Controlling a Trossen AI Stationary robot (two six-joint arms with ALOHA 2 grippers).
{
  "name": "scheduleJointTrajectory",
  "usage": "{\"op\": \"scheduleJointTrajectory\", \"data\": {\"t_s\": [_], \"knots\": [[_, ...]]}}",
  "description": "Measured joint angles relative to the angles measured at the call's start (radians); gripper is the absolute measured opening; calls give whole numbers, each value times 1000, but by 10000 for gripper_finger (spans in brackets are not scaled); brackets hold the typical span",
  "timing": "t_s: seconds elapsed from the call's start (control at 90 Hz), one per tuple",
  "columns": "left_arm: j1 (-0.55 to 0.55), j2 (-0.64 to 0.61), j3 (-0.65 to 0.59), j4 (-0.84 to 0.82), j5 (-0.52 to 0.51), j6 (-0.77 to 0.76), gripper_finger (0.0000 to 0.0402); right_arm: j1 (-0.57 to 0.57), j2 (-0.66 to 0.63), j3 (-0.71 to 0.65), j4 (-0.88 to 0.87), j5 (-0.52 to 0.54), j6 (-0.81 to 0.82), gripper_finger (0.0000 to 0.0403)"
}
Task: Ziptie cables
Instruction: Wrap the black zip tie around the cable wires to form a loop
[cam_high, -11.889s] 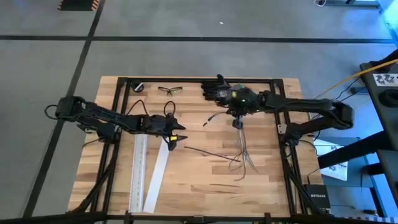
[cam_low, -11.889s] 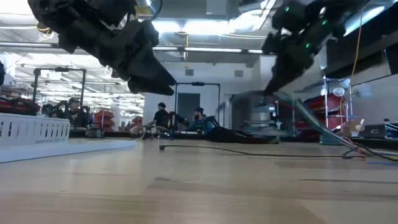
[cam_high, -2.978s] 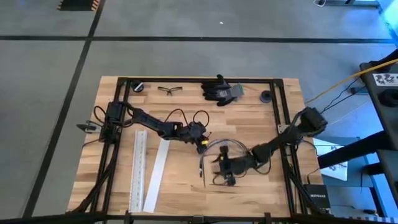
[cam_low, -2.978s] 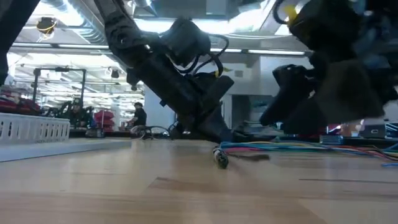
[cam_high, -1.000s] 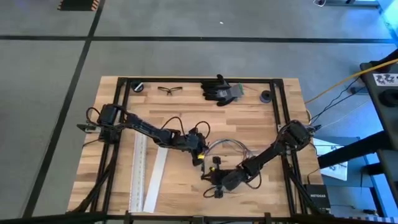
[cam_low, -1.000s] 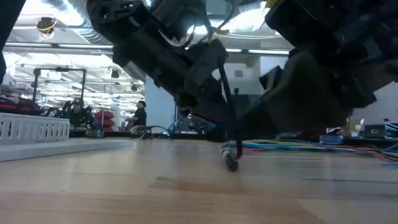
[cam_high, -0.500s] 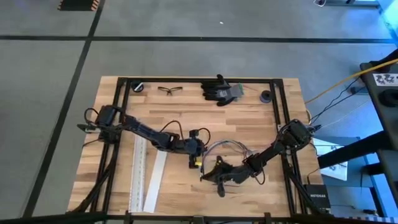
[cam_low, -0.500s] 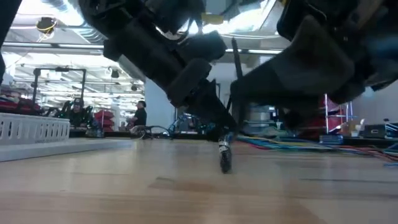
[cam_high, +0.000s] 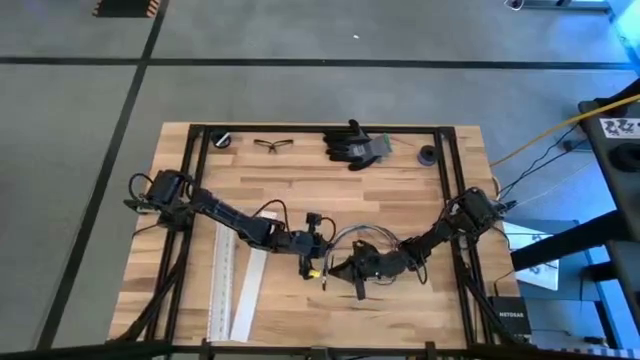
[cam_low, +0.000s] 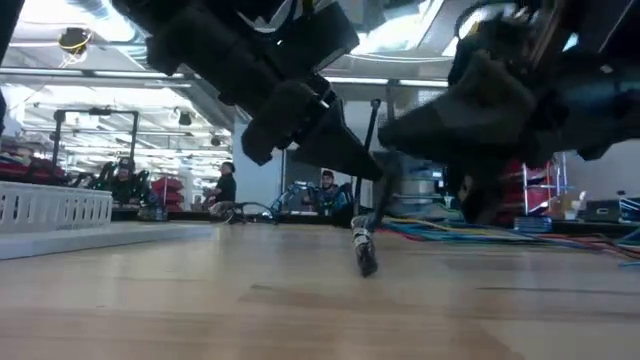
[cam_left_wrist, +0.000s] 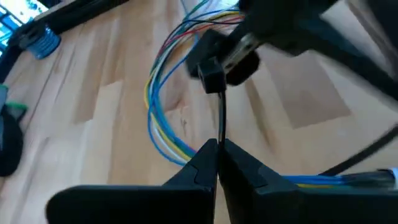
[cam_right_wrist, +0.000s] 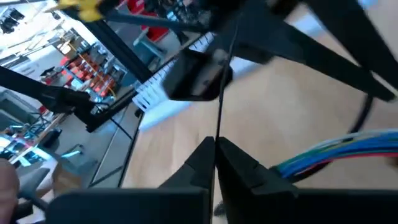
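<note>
Cables (cam_high: 362, 236) — coloured, looped, table centre

I see grey floor (cam_high: 300, 90) crossed by dark tape lines (cam_high: 300, 62), bright ceiling lights (cam_low: 410, 35), and people (cam_low: 224, 185) seated beyond the table.

Both sets of fingers (cam_high: 316, 262) (cam_high: 345, 270) meet mid-desk (cam_high: 400, 190). The cables (cam_high: 362, 233) loop just behind them, two strips (cam_high: 232, 275) lie to their left, gloves (cam_high: 352, 145) far behind.
</note>
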Motion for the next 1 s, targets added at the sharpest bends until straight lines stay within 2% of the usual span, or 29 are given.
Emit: {"op": "scheduleJointTrajectory", "data": {"t_s": [0.389, 0.611, 1.0], "knots": [[-14, 4, 0, 14, -9, 20, 0, -8, 2, 2, 4, -1, 34, 0], [3, 3, 0, 20, -17, 95, 0, -9, 2, 24, -37, -25, 23, 0], [8, -30, 0, -8, -18, -42, 0, -9, 2, 24, -70, -17, 21, 0]]}}
